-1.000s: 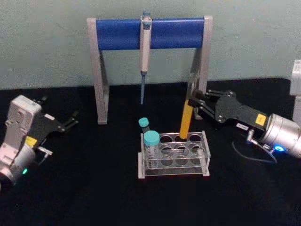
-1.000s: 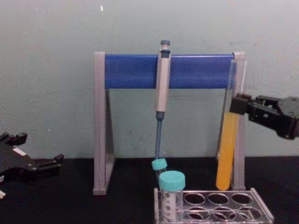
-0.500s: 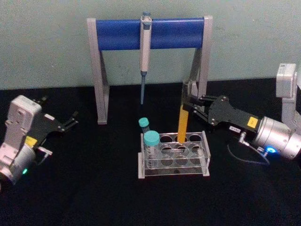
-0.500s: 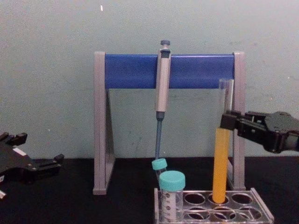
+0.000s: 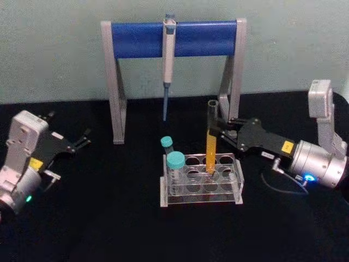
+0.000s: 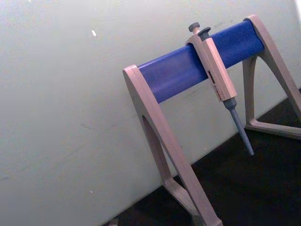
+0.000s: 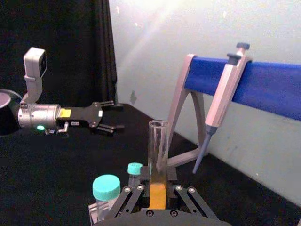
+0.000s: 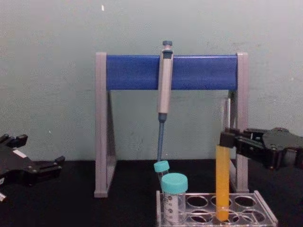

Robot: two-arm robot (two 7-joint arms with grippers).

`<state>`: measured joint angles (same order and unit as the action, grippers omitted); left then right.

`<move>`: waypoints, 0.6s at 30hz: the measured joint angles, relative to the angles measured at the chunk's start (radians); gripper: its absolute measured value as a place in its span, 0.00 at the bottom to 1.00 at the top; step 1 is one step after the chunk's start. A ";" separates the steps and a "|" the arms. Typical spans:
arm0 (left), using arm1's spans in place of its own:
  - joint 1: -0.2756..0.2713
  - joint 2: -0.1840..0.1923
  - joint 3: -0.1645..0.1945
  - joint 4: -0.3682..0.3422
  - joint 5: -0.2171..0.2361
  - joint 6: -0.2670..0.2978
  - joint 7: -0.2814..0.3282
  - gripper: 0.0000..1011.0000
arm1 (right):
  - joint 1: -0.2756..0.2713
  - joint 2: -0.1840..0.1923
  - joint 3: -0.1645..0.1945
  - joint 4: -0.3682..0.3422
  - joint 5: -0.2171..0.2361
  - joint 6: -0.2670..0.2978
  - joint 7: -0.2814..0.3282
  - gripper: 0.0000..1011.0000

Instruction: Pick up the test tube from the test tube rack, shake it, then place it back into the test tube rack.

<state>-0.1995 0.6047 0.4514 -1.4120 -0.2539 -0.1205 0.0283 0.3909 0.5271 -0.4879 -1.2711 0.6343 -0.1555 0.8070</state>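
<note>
The test tube [image 5: 211, 143] is a long clear tube with orange-yellow liquid, standing upright with its lower end inside a middle hole of the clear test tube rack [image 5: 229, 188]. My right gripper [image 5: 213, 129] reaches in from the right and is shut on the tube just above the liquid line. From the side, the test tube [image 8: 222, 184] reaches down into the rack [image 8: 258, 213] with the right gripper [image 8: 224, 140] around it. In the right wrist view the test tube [image 7: 158, 153] rises between my fingers [image 7: 133, 194]. My left gripper [image 5: 83, 140] is parked open at the far left.
Two teal-capped tubes [image 5: 175, 161] stand in the rack's left holes. Behind the rack is a grey-and-blue pipette stand [image 5: 136, 39] with a pipette [image 5: 168, 60] hanging from its bar. The stand's right leg [image 5: 232, 87] is just behind my right gripper. The table is black.
My right gripper came down and slightly left with the test tube. The tube's bottom went from above the rack down into a hole. The left arm stayed still.
</note>
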 joint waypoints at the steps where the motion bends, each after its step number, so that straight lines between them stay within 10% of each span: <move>1: 0.000 0.000 0.000 0.000 0.000 0.000 0.000 0.99 | 0.001 0.000 -0.001 0.001 -0.002 0.001 0.000 0.20; 18: 0.000 0.000 0.000 0.000 0.000 0.000 0.000 0.99 | 0.012 -0.008 -0.020 0.033 -0.036 0.014 0.001 0.20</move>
<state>-0.1995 0.6047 0.4514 -1.4120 -0.2539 -0.1205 0.0283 0.4027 0.5191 -0.5079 -1.2385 0.5980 -0.1415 0.8078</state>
